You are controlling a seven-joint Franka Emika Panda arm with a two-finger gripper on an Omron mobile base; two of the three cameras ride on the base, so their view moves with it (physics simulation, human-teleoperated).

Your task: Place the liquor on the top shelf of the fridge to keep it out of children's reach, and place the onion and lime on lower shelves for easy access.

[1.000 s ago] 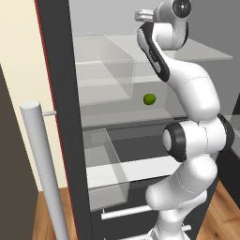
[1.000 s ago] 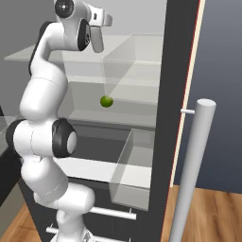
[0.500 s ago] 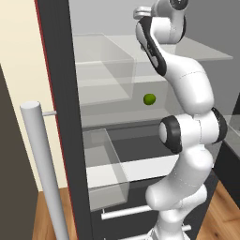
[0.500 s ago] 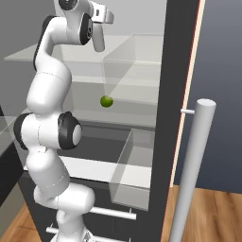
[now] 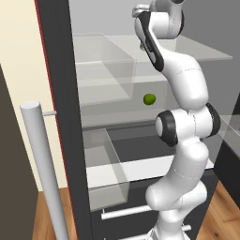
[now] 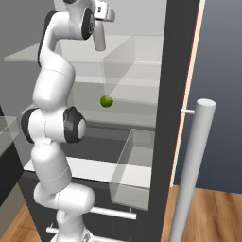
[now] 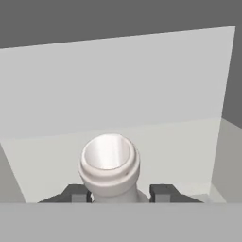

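Observation:
My gripper [image 7: 120, 191] is shut on the neck of the liquor [image 7: 109, 160], whose round pale cap faces the hand camera. In the right base view the slim grey-white liquor [image 6: 99, 40] hangs upright from the gripper [image 6: 102, 16], high in the fridge [image 6: 163, 142] over the top shelf [image 6: 28, 56]. I cannot tell whether its base touches the slab. The lime [image 5: 149, 99] [image 6: 107, 101] rests on a lower shelf [image 5: 117, 117]. The top shelf [image 5: 211, 52] runs behind my arm. The onion is out of view.
The fridge door stands open, with clear bins [image 5: 103, 65] [image 6: 132, 170] and a long silver handle [image 5: 44, 173] [image 6: 191, 170]. Dark drawers [image 5: 131, 211] [image 6: 108, 212] sit at the bottom. My white arm stands upright in front of the shelves.
The arm has straightened and its elbow has risen a little, keeping the bottle high by the top shelf. The lime has not moved.

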